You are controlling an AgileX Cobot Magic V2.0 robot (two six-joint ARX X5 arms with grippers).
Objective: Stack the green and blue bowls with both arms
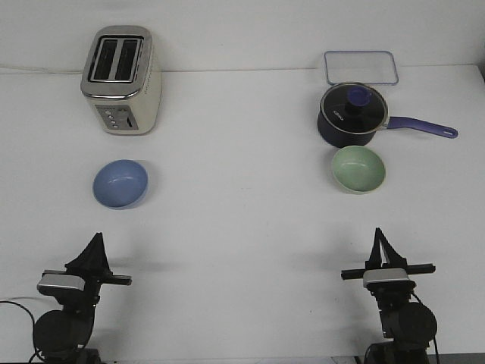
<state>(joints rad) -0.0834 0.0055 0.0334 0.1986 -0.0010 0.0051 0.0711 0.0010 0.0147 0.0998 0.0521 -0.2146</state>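
Observation:
The light blue bowl sits upright on the white table at the left, in front of the toaster. The pale green bowl sits upright at the right, just in front of the saucepan. Both bowls are empty and far apart from each other. My left gripper rests low near the table's front edge, well short of the blue bowl, with its fingers together and nothing held. My right gripper is moving near the front edge, short of the green bowl, with its fingers together and nothing held.
A cream and silver toaster stands at the back left. A dark navy saucepan with a glass lid and a purple handle pointing right stands close behind the green bowl. A clear rectangular tray lies at the back right.

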